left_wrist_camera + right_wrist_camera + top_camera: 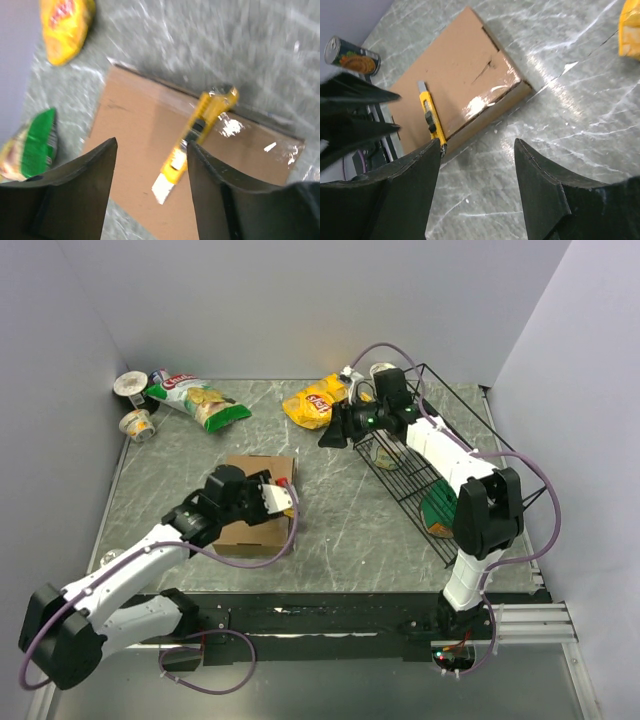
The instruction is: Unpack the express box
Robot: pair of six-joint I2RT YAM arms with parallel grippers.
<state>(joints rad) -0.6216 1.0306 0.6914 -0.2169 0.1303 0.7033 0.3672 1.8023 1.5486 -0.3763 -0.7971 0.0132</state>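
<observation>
The express box (250, 525) is a flat brown cardboard mailer lying shut on the marble table, left of centre; it also shows as the express box (140, 130) and the express box (465, 75). A yellow box cutter (200, 127) with its white blade out lies on the lid, seen too as the cutter (432, 117). My left gripper (284, 496) hovers over the box's right side; the left gripper (152, 143) is open, with the cutter lying below its fingers. My right gripper (330, 435) hangs open over bare table right of the box; between the jaws of the right gripper (477, 142) there is nothing.
A black wire basket (470, 455) stands at the right with a green item (438, 508) in it. A yellow chip bag (315, 400) and a green chip bag (200, 402) lie at the back. Two cups (135, 405) sit far left. A can (352, 56) lies beyond the box.
</observation>
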